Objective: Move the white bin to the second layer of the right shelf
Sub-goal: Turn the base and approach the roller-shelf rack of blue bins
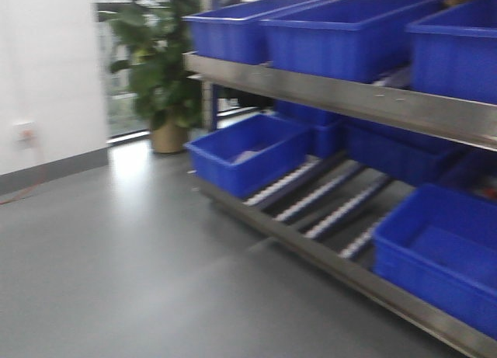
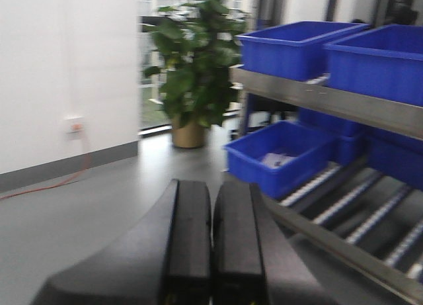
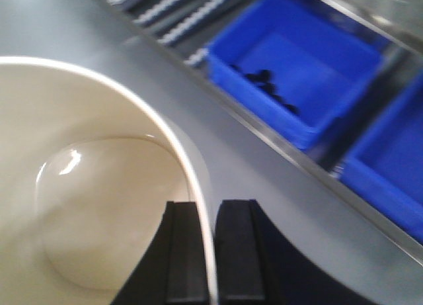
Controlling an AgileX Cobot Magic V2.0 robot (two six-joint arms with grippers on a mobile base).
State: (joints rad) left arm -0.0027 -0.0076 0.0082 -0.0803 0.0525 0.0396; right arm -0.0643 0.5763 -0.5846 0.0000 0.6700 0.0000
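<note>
One white bin [image 3: 99,206] hangs pinched by its rim in the right end effector [image 3: 213,212], ready for the roller shelf [image 1: 326,193] ahead; the left end effector [image 2: 211,192] is pressed together.

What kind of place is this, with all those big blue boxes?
Probably a warehouse or factory storeroom. Blue crates sit on a steel rack with roller lanes, and the right gripper holds a white bin.

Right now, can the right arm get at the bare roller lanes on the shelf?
Probably not yet: open floor lies between. Nothing blocks the roller lanes, and the right fingers hold the white bin.
</note>
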